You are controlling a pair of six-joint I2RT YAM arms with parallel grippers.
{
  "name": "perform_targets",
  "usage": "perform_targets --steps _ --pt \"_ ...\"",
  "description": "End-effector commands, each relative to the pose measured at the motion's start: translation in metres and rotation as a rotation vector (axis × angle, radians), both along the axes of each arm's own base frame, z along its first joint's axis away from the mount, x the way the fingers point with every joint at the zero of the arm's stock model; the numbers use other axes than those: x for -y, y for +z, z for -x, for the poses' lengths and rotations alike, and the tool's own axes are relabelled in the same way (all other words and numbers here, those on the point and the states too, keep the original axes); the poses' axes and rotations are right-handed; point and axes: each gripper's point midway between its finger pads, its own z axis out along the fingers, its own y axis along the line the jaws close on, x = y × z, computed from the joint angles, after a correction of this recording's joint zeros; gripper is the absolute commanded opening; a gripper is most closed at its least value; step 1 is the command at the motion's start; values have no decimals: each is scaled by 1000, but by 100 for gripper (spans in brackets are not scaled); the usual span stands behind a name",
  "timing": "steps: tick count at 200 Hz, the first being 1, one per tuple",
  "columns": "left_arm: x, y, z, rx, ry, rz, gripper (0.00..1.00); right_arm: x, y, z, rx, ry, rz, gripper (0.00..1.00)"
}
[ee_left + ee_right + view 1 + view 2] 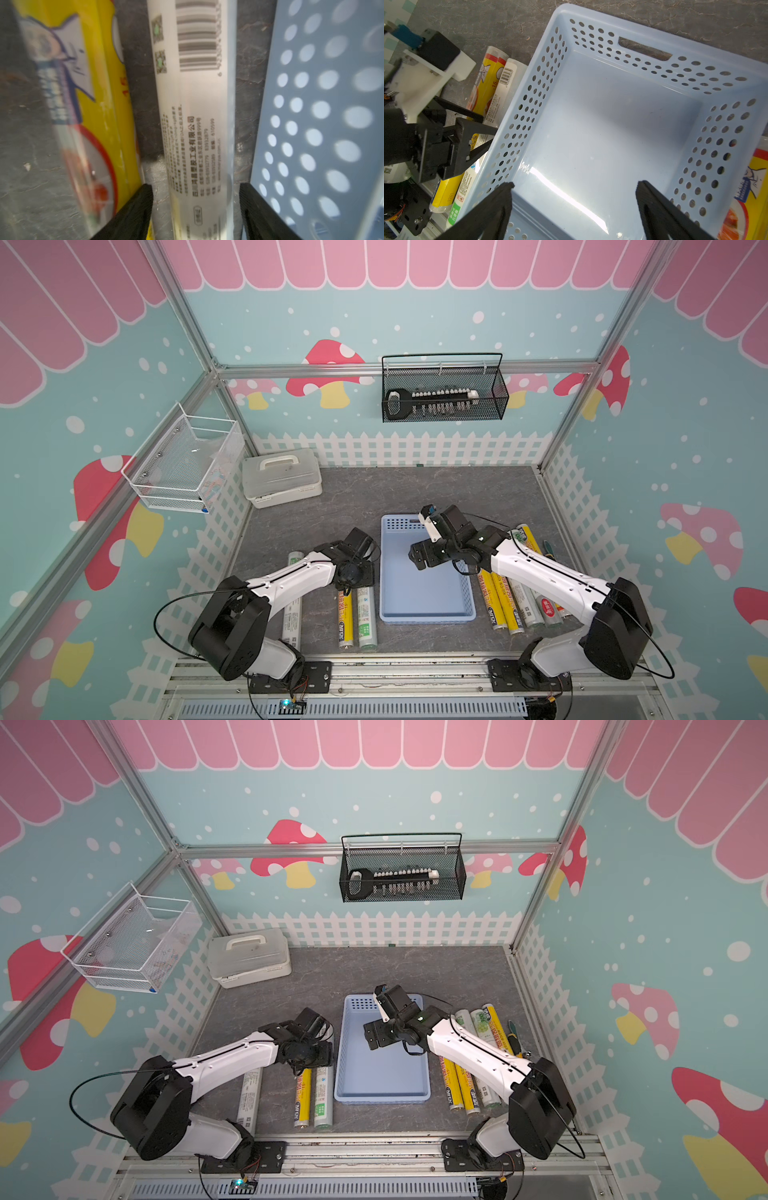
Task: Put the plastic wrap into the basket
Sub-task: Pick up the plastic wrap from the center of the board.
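Observation:
The light blue basket (pixel 428 617) (pixel 382 1096) lies in the middle of the table with nothing in it. Left of it lie a white roll of plastic wrap (pixel 368 616) (pixel 197 104), a yellow roll (pixel 345 619) (pixel 99 83) and, further left, another white roll (pixel 293 614). My left gripper (pixel 196 193) is low over the white roll beside the basket wall (pixel 311 124). Its jaws straddle the roll with slim gaps on both sides. Several rolls (pixel 507 605) lie right of the basket, under my right arm. My right gripper (pixel 574 187) (pixel 417 561) hangs open over the basket, holding nothing.
A white lidded box (pixel 282 477) stands at the back left of the table. A black wire basket (pixel 442 393) hangs on the back wall and a white wire basket (pixel 187 464) on the left wall. A green-handled tool (pixel 550 551) lies by the right fence.

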Motion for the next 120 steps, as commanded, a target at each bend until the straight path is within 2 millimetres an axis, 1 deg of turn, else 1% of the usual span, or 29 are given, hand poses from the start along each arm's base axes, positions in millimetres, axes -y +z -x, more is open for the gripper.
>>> perform_targets --steps 1,12,33,62,84,120 --pt "6 -4 -2 -4 -21 -15 69 0 1 -2 7 -16 10 95" --pt "7 -8 -1 -8 -28 -29 69 2 -1 -1 6 -18 15 95" --pt "3 -17 4 -28 -21 -61 69 7 -4 0 6 -31 31 95" --pt "1 -25 3 -38 -20 -83 68 8 -9 1 -1 -36 34 95" --pt "1 -32 4 -50 -19 -89 67 8 -8 2 -5 -34 33 95" --pt "0 -45 8 -79 -24 -105 65 12 -9 0 6 -51 46 95"
